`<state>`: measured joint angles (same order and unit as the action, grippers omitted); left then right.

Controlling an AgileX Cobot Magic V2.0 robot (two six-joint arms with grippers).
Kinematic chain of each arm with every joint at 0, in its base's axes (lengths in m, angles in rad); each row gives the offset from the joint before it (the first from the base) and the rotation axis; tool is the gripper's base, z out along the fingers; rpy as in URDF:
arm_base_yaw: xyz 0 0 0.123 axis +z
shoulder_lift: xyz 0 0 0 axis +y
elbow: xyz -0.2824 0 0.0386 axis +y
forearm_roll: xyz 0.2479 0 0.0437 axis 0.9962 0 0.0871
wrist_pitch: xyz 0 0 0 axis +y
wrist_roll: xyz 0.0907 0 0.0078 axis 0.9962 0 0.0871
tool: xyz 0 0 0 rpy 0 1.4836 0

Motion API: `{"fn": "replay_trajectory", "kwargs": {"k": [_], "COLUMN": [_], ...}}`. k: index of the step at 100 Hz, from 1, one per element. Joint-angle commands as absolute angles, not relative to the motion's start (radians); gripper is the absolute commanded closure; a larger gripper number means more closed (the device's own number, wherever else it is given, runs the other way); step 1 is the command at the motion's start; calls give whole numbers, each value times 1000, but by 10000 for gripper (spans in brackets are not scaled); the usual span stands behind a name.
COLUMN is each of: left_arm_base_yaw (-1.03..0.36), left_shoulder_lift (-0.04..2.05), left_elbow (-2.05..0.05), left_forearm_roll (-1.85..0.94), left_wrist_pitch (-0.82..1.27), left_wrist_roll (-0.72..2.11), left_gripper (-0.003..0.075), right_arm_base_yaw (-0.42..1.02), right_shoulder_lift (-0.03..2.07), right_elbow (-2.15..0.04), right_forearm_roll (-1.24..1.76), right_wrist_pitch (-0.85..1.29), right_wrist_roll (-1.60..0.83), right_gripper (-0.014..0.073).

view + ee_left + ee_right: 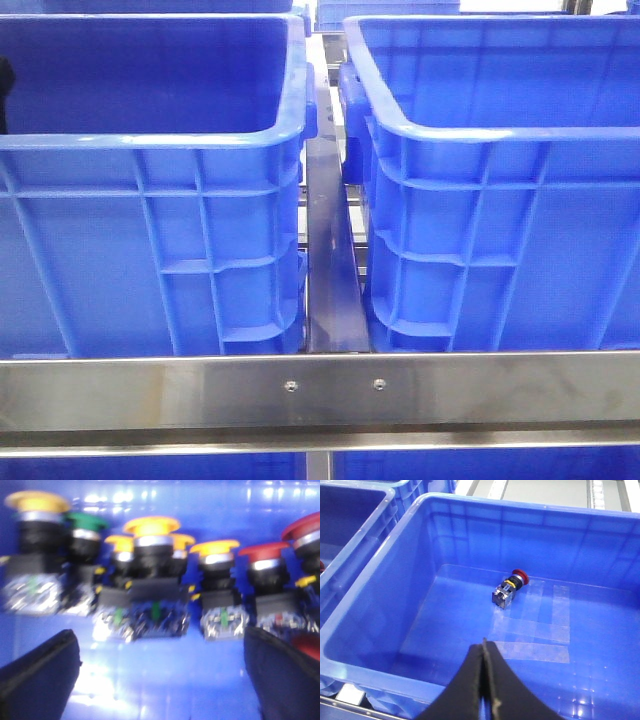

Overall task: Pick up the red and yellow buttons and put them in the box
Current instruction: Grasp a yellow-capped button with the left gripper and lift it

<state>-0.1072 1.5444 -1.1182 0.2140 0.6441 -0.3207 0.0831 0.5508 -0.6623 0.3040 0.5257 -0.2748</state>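
- The buttons lie in a blurred row on the floor of a blue bin, seen only in the left wrist view: a large yellow button [150, 580] in the middle, smaller yellow ones beside it, a green button [86, 545] farther along, and a red button [265, 585] near the other end.
- The left gripper [160, 672] hangs spread wide just short of that row, its two dark fingers [37, 675] flanking open floor, nothing between them.
- The large yellow button sits straight ahead of the gap, cap away from the gripper and contact block toward it, so its long axis runs roughly along the approach; a forward reach should bracket it.
- The right gripper [484, 680] is pressed together and empty, above the receiving box [395, 535], where one red-capped button [509, 589] already lies on its side.
- The left arm is plainly nearer the supply; from the front, mostly two large blue bins [150, 200] show, with parts of others.
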Motion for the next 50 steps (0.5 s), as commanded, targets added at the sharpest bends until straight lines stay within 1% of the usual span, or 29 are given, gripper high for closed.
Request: {"fn": "replay_trajectory", "kwargs": {"k": [1, 27, 50], "left_arm_base_yaw": [-105, -50, -46], "left_shoulder_lift": [1533, 1573, 1602], "left_elbow": [-1152, -1152, -1152], "left_forearm_roll": [224, 186, 181], "left_wrist_pitch": [556, 520, 509], "left_wrist_roll": [-321, -321, -298], "left_gripper": [121, 121, 121], "right_arm_base_yaw": [83, 83, 83], "right_shoulder_lift": [551, 551, 553], "right_elbow": [-688, -688, -688], "right_forearm_roll": [308, 308, 308], "right_wrist_pitch": [458, 459, 456], "right_wrist_roll": [-282, -282, -282], "right_gripper": [662, 662, 662]}}
